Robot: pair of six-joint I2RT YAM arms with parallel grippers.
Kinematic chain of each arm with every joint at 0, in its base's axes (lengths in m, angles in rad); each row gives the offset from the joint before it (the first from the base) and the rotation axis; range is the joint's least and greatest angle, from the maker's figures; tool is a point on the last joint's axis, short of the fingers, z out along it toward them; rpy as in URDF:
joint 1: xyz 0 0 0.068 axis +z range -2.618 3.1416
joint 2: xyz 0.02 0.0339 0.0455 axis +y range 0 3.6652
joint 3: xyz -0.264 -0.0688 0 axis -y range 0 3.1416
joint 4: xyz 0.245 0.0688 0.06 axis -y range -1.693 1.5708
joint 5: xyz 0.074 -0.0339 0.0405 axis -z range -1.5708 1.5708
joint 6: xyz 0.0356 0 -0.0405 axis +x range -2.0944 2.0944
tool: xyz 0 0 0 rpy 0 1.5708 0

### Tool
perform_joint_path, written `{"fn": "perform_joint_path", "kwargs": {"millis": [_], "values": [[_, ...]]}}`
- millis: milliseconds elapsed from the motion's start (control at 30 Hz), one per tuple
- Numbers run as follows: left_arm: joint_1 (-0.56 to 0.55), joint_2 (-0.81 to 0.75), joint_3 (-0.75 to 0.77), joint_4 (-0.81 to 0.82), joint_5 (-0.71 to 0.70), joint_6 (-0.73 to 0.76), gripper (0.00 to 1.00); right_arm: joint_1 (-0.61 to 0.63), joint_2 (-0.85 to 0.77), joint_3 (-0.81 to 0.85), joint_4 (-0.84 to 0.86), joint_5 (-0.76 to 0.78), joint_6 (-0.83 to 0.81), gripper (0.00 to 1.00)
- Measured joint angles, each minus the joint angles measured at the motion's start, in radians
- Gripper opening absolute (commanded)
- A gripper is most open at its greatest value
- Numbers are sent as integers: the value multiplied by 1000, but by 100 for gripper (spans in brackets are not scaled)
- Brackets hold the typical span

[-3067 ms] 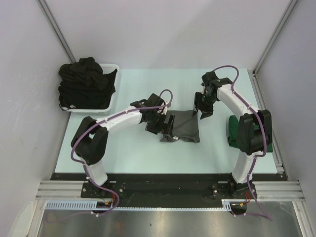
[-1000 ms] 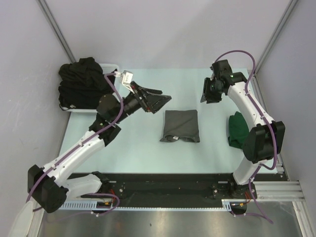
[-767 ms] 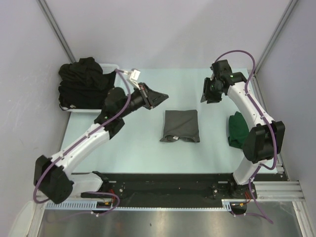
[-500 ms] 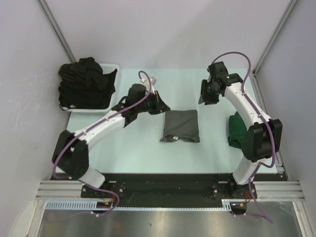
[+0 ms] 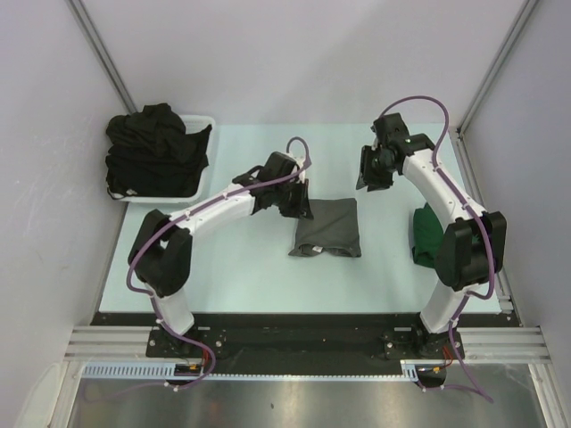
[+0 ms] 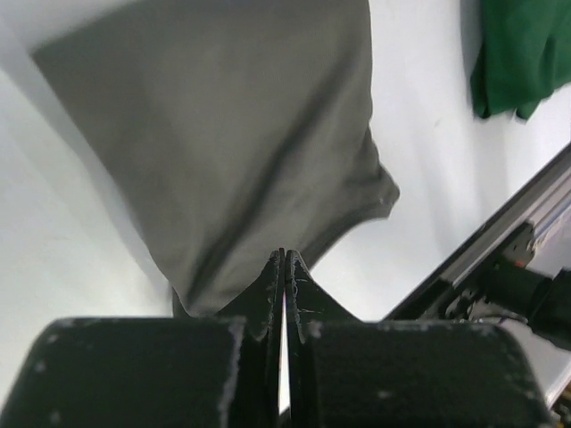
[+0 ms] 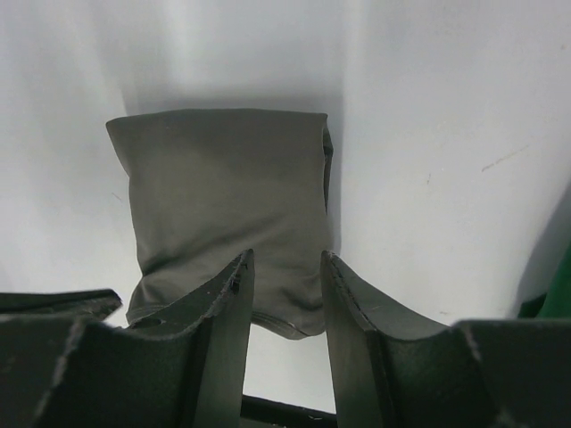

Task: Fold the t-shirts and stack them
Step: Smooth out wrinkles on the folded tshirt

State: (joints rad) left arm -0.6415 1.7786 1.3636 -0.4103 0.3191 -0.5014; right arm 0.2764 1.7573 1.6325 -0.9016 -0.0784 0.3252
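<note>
Folded charcoal grey fabric t-shirt [image 5: 327, 226] sits on the pale table [image 5: 241, 259]. Left gripper [image 5: 303, 209] is pinched together, right gripper [image 5: 366, 181] apart, both empty. Nudging an edge could totally undo the fold.

Folded grey t-shirt [image 5: 326, 226] mid-table, green t-shirt [image 5: 428, 234] right, black t-shirts [image 5: 153, 148] heaped far-left

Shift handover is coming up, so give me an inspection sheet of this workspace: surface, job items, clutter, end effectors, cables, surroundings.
Surface: pale green table top, no stains seen.
Job's things: grey t-shirt folded, centre; green t-shirt at right edge; black t-shirts heaped in white basket, far left.
Clutter: nothing seen.
End effectors: left end effector shut, empty, at the grey shirt's left edge; right end effector open, empty, beyond its far edge.
Cables: purple cables loop free, untangled.
Surroundings: grey walls, aluminium rail in front.
</note>
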Motion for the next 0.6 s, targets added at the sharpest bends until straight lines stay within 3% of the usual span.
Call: {"fn": "perform_joint_path", "kwargs": {"millis": [300, 600], "values": [[-97, 0, -21, -115, -22, 77, 0, 0, 2, -16, 19, -17, 14, 41], [-107, 0, -108, -128, -84, 85, 0, 1, 2, -50, 37, -32, 19, 41]]}}
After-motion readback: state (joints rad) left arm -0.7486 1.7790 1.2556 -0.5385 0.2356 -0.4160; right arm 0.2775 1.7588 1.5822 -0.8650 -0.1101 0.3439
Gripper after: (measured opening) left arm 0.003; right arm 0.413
